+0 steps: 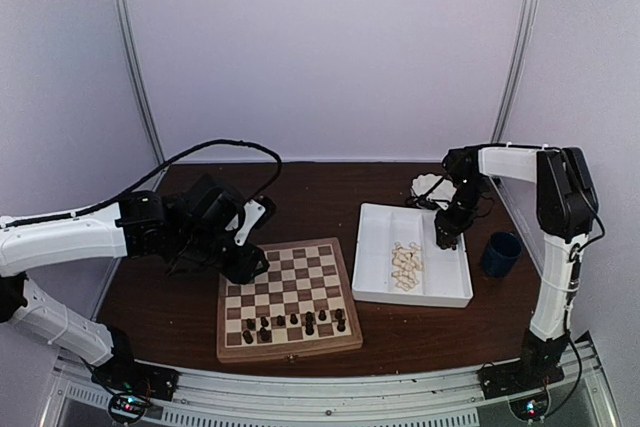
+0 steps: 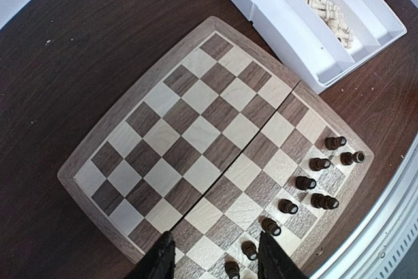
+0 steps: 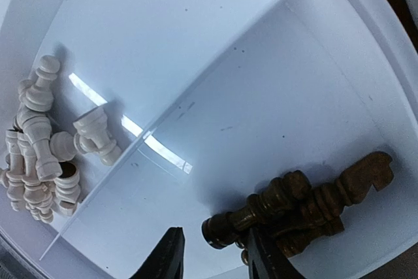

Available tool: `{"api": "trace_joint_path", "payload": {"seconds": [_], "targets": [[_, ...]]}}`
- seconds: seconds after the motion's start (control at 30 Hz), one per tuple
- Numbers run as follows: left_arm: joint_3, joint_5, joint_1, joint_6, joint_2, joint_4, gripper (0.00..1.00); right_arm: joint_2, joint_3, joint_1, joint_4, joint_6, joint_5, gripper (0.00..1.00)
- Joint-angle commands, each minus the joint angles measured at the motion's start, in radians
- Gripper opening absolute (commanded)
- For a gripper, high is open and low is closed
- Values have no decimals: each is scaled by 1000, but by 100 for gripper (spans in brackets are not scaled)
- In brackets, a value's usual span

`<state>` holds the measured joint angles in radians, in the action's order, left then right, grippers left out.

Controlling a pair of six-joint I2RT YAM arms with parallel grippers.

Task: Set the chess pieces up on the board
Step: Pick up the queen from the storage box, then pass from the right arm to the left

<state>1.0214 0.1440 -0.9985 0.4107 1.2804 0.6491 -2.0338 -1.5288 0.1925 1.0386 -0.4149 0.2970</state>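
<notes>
Right hand part-open, straddling a dark piece in white tray, likely lining up a pick. Left hand part-open, empty, over board.

Left arm low, outstretched, fingers apart — right arm arched, wrist down, fingers parted.

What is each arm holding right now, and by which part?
Nothing yet. The right fingers straddle one end of a dark chess piece lying in the white tray, gap showing; the left fingers hang empty over the board.
</notes>
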Motion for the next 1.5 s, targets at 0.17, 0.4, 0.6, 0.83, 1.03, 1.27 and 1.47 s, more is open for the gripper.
{"api": "trace_joint_path", "payload": {"seconds": [0.17, 0.4, 0.6, 0.83, 1.03, 1.27, 1.47], "targets": [[22, 20, 4, 9, 13, -47, 43, -60, -26, 21, 14, 44, -110, 37], [18, 18, 4, 16, 12, -50, 43, -71, -30, 21, 15, 50, -113, 27], [45, 4, 3, 5, 26, -69, 44, 55, 21, 21, 1, 25, -47, 21], [176, -158, 23, 6, 151, -116, 48, 295, 115, 21, 5, -77, 176, 20], [262, -431, 87, 153, 275, -343, 49, 414, 136, 105, 35, -161, 331, 21], [407, -706, 107, 313, 475, -488, 47, 500, 125, 280, -5, -200, 360, 22], [422, -824, 106, 380, 547, -595, 46, 437, 23, 363, 49, -201, 440, 22]]}}
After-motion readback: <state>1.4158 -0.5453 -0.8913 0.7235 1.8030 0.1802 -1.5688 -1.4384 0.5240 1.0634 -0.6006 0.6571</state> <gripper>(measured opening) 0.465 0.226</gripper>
